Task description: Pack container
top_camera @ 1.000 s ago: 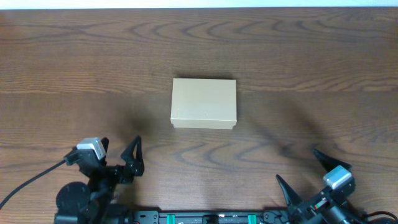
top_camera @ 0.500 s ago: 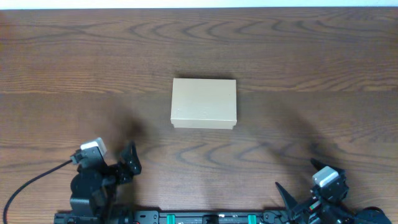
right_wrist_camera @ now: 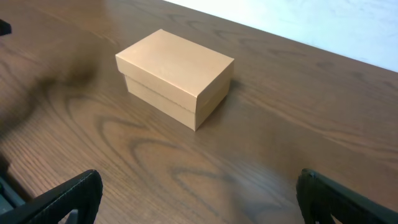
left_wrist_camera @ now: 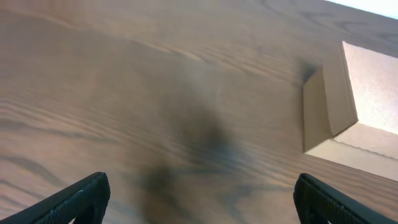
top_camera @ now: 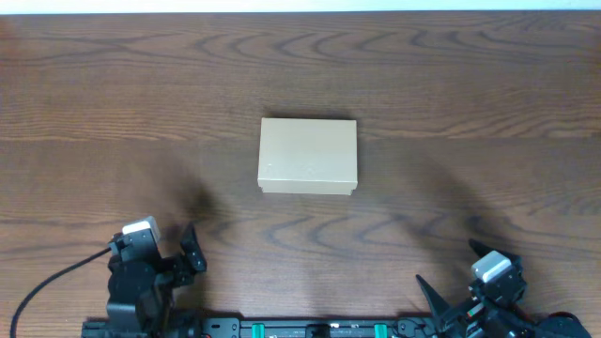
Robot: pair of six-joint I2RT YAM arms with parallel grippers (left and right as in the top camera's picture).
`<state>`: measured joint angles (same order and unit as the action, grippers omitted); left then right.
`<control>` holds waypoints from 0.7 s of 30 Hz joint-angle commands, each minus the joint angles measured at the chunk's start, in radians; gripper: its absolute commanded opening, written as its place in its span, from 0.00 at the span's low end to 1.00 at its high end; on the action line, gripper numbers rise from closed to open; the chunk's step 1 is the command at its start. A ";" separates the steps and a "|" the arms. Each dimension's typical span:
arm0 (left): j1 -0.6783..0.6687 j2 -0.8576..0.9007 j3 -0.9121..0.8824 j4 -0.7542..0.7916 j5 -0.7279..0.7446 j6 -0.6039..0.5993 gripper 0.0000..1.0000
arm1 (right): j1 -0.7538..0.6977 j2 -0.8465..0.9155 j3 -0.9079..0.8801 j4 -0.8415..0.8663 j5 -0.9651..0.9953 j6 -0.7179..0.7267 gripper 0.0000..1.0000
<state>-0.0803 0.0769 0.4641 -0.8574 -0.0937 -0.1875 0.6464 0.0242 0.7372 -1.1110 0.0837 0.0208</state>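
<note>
So, both arms are raised at the near edge of the table [top_camera: 451,84]. Left gripper [left_wrist_camera: 200,186] is spread wide, nothing between the fingers, just bare wood grain under it. Right gripper [right_wrist_camera: 199,180] is the same deal: jaws wide apart and empty, hanging over bare wood. The box [top_camera: 308,156] is out in the middle of the table, well apart from both grippers, sitting flat with its lid shut. From the left wrist cam you only catch a corner and one side of it at the right edge of the shot, partly cut off. From the right wrist cam it's fully in view, up ahead and a bit left, turned at an angle. Plain tan cardboard, no markings that I can see.
</note>
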 commanded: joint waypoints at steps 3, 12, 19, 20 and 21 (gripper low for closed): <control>0.031 -0.059 -0.011 -0.006 -0.017 0.193 0.95 | -0.002 0.005 -0.002 -0.002 0.010 -0.011 0.99; 0.036 -0.074 -0.156 0.060 0.069 0.253 0.95 | -0.002 0.005 -0.002 -0.002 0.010 -0.011 0.99; 0.037 -0.074 -0.220 0.114 0.139 0.334 0.95 | -0.002 0.005 -0.002 -0.002 0.010 -0.011 0.99; 0.043 -0.074 -0.229 0.114 0.149 0.349 0.95 | -0.002 0.005 -0.002 -0.002 0.010 -0.011 0.99; 0.048 -0.074 -0.236 0.114 0.155 0.354 0.95 | -0.002 0.005 -0.002 -0.002 0.010 -0.011 0.99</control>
<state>-0.0452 0.0105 0.2443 -0.7486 0.0231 0.1146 0.6464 0.0242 0.7372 -1.1110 0.0837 0.0208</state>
